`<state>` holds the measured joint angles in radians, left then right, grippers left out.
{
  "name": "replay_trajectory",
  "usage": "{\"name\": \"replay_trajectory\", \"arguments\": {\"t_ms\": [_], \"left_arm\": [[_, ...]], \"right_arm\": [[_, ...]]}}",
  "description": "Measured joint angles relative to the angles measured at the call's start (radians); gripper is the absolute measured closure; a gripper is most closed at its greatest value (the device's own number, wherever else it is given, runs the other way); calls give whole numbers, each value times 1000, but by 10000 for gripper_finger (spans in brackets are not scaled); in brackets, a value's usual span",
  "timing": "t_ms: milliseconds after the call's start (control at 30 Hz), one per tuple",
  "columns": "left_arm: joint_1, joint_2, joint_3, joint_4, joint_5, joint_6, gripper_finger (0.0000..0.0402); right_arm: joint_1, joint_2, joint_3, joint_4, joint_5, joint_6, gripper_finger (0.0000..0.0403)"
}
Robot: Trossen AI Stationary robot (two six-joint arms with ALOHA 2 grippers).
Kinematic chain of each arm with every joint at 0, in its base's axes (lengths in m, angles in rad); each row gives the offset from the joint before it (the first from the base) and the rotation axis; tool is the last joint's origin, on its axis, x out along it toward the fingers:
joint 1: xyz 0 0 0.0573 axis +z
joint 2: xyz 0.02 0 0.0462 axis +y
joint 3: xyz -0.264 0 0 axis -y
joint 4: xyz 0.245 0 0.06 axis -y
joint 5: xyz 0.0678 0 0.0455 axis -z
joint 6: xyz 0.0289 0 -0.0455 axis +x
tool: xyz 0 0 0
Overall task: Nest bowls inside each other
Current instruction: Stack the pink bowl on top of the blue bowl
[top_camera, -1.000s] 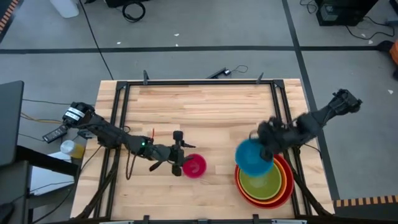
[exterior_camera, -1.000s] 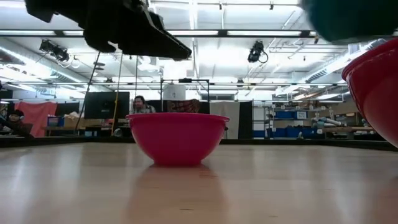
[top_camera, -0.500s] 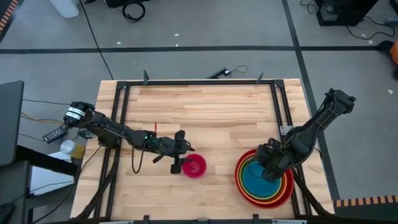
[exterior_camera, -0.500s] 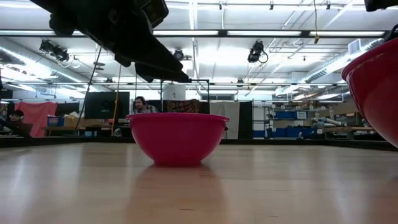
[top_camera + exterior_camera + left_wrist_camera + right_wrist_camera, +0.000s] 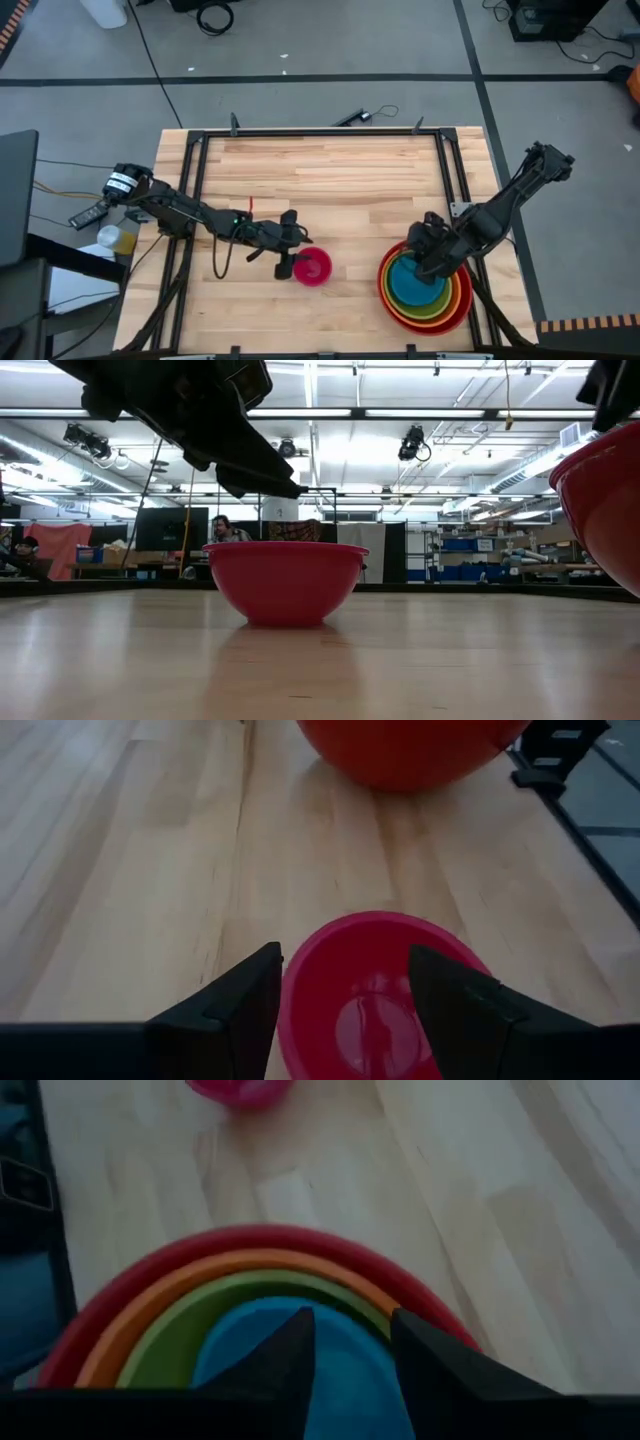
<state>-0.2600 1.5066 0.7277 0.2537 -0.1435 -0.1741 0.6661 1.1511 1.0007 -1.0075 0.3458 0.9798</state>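
Observation:
A small pink bowl [image 5: 313, 267] [image 5: 285, 580] [image 5: 385, 995] stands upright on its base on the wood table, near the middle front. My left gripper [image 5: 296, 262] [image 5: 345, 955] hovers open just above the bowl's left rim, one finger to each side, touching nothing. At the front right is a nested stack. The red bowl [image 5: 384, 290] [image 5: 605, 500] holds an orange bowl [image 5: 250, 1265], a green bowl [image 5: 190, 1330] and, innermost, a blue bowl [image 5: 420, 285] [image 5: 240, 1330]. My right gripper [image 5: 425, 260] [image 5: 352, 1320] is open over the blue bowl's far rim. My right gripper comes at the blue bowl's far rim [image 5: 262, 1306] slanting down from above, fingers apart. The blue bowl sits upright inside the green bowl. I cannot tell whether a finger touches it.
Black frame rails [image 5: 190, 200] run along the table's left, far and right sides, and one rail [image 5: 470, 250] passes close to the stack. Bare wood [image 5: 330, 180] fills the far half of the table. A dark cable [image 5: 360, 117] lies beyond the far edge.
My right gripper has come down toward the near edge with the blue bowl, which was lifted above the stack and now sits inside the green bowl. The gripper has then drawn back a little toward the far edge. My left gripper has come lower and tilted further down beside the pink bowl.

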Motion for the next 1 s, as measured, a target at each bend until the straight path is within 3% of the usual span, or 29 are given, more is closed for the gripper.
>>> {"name": "replay_trajectory", "arguments": {"t_ms": [100, 233, 267, 500, 633, 733, 900, 1000], "left_arm": [[0, 0, 0, -7, -44, -1, 182], [-2, -2, 0, -73, -153, -47, 182], [-2, -2, 0, -100, -173, -48, 182], [-8, -2, 0, -221, -204, -95, 182], [-8, -2, 0, -276, -215, -126, 182], [-12, -2, 0, -292, -240, -149, 182], [-42, -2, 0, -286, -293, -161, 182], [-52, -2, 0, -273, -309, -158, 182]], "right_arm": [[-23, 0, 9, 39, 73, -62, 260], [-88, 26, 9, 165, 350, -178, 260], [-118, 37, 8, 213, 373, -197, 260], [-340, 213, -20, 605, 100, -367, 259], [-414, 344, -21, 707, 49, -381, 259], [-439, 424, -21, 749, 45, -398, 259], [-435, 539, -21, 911, -91, -422, 258], [-436, 583, -21, 969, -118, -397, 259]]}}
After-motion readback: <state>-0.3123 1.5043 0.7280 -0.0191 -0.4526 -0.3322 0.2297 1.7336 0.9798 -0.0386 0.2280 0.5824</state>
